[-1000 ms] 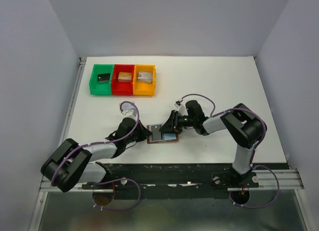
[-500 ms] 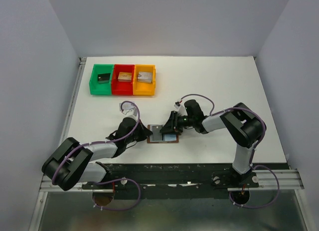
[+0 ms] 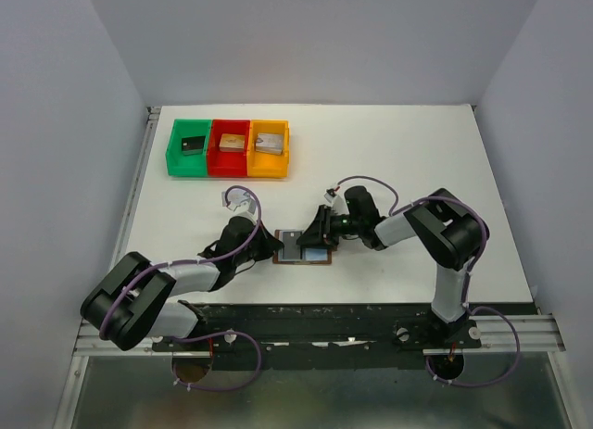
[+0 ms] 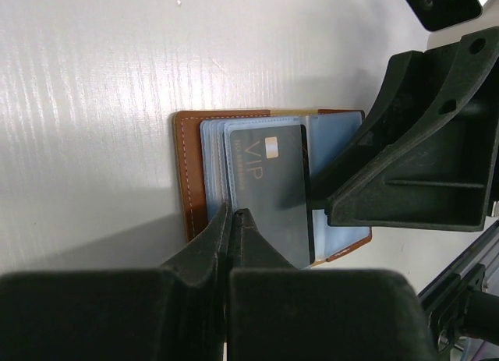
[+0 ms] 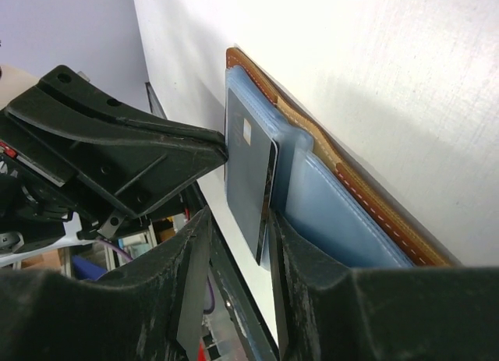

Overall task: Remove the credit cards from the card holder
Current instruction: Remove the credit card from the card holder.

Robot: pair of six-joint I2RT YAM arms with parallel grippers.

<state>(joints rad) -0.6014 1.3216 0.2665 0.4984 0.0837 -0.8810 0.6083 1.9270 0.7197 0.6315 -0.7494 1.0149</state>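
The brown card holder lies open on the table near the front edge, light blue lining up. A grey-blue credit card marked VIP sticks out of its pocket, with a black card edge under it. My left gripper is shut, its tips pressed on the lining at the card's left edge. My right gripper is open, its fingers astride the card's free end, lifted off the holder. In the top view the left gripper and right gripper flank the holder.
Green, red and orange trays stand in a row at the back left, each with a small block inside. The right gripper's black body fills the right of the left wrist view. The table's front edge is close in front of the holder.
The right gripper has moved slightly down, closer over the holder. The left arm and the holder have stayed still.
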